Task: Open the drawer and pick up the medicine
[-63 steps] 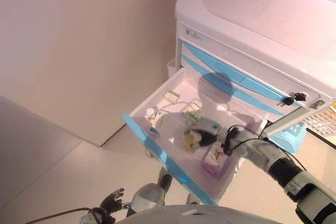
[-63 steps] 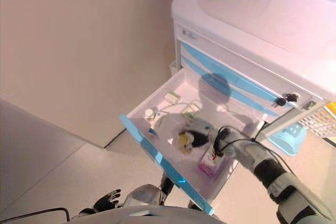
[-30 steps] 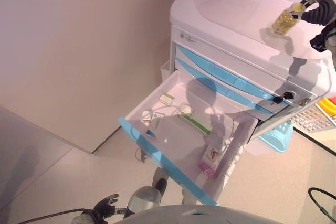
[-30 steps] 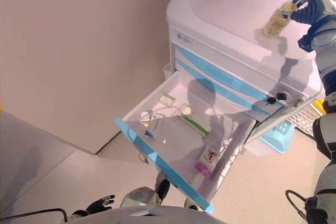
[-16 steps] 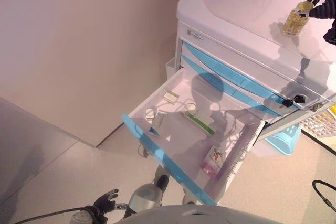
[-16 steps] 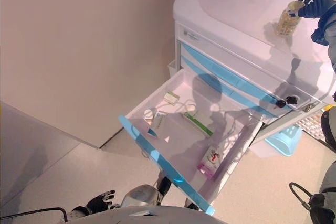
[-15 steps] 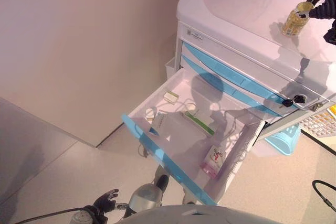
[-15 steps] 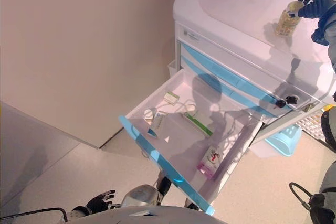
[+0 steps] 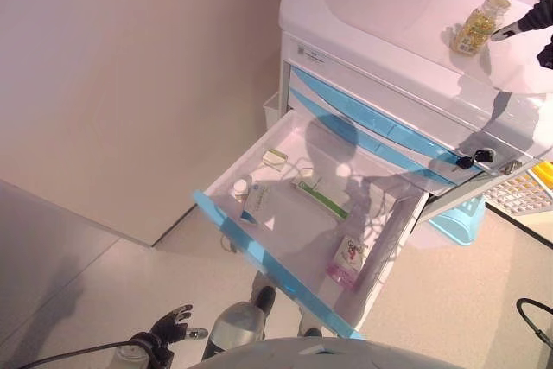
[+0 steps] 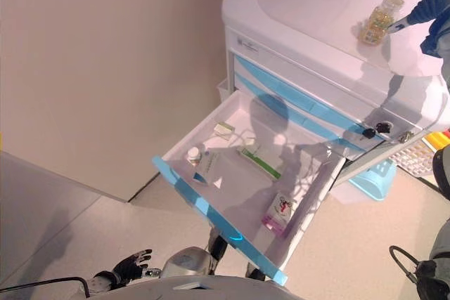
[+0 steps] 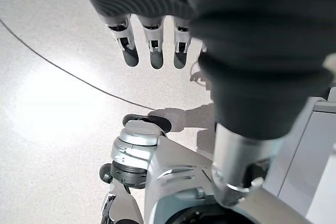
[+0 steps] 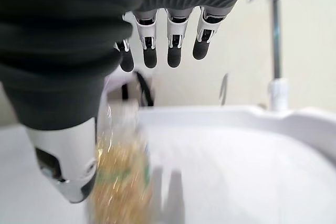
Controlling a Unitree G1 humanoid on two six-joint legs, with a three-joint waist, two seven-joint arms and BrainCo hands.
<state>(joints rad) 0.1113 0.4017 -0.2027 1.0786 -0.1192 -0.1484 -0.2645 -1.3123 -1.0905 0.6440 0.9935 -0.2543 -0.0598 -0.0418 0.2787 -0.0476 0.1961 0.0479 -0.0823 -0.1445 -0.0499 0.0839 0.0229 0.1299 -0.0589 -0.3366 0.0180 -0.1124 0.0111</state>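
The medicine bottle (image 9: 479,25), clear with yellow contents, stands upright on the white top of the cart (image 9: 389,6). It also shows in the right wrist view (image 12: 121,182). My right hand (image 9: 543,8) hovers just to the right of the bottle, fingers (image 12: 168,45) straight, holding nothing. A lower drawer (image 9: 259,264), white with a blue front, is pulled out. My left hand (image 9: 168,327) hangs low near the floor, open and empty, fingers (image 11: 152,45) straight.
In the drawer lie a pink box (image 9: 349,261), a green-edged box (image 9: 321,198), a white and blue packet (image 9: 257,202) and small white items. Keys (image 9: 473,158) hang from the cart's lock. A blue basket (image 9: 462,213) hangs on the cart's right side.
My right hand lifted the bottle from the drawer and set it on the cart top. Its fingers have since let go and drawn slightly away to the right.
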